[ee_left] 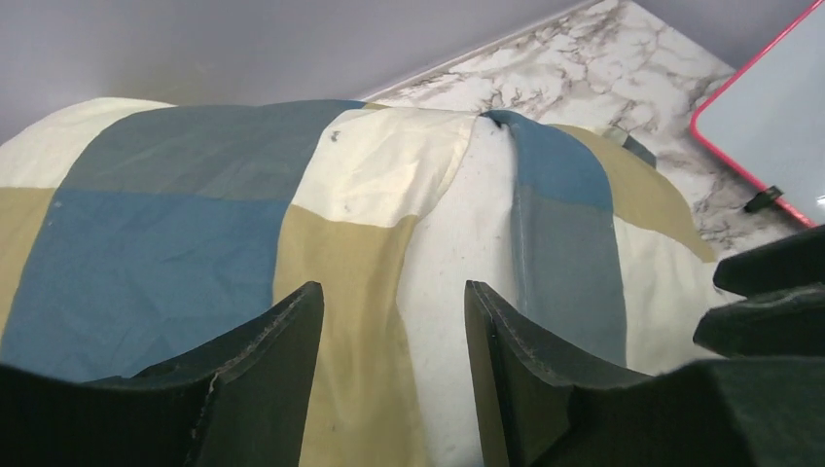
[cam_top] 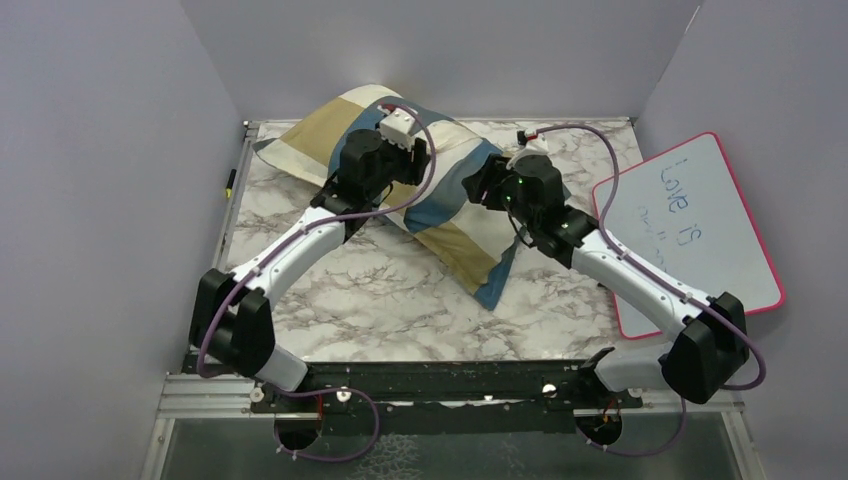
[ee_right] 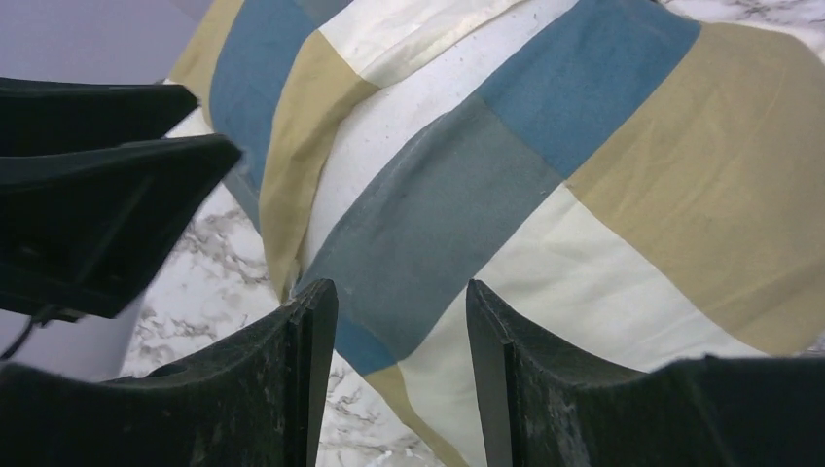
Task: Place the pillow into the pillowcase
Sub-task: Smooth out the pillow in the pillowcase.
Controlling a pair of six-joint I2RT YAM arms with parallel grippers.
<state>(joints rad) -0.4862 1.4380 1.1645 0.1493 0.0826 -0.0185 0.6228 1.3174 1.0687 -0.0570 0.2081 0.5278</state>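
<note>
- Mostly, the pillow (ee_left: 449, 243) sits inside the pillowcase (ee_left: 165, 243). The bundle lies slantwise on the table (cam_top: 380, 300), and only a pale speckled strip of pillow shows where the case's edges part.
- Likely handling: the pillow looks light, plump and springy, so it should squash under a push and bulge back. The case is thin, limp cloth that would bunch and slide over it rather than keep a shape.
- Best hold, as I judge it: pinch the case's loose edge on either side of the bare strip. The taut cloth over the bulge would probably let the fingers skid.
- Left gripper (ee_left: 389, 326): jaws spread, poised over tan cloth and the bare strip, with nothing pinched between them.
- Right gripper (ee_right: 399, 331): jaws likewise apart, above a grey-blue block near the case's edge. Nothing is gripped, and I cannot tell whether the tips touch the cloth.
</note>
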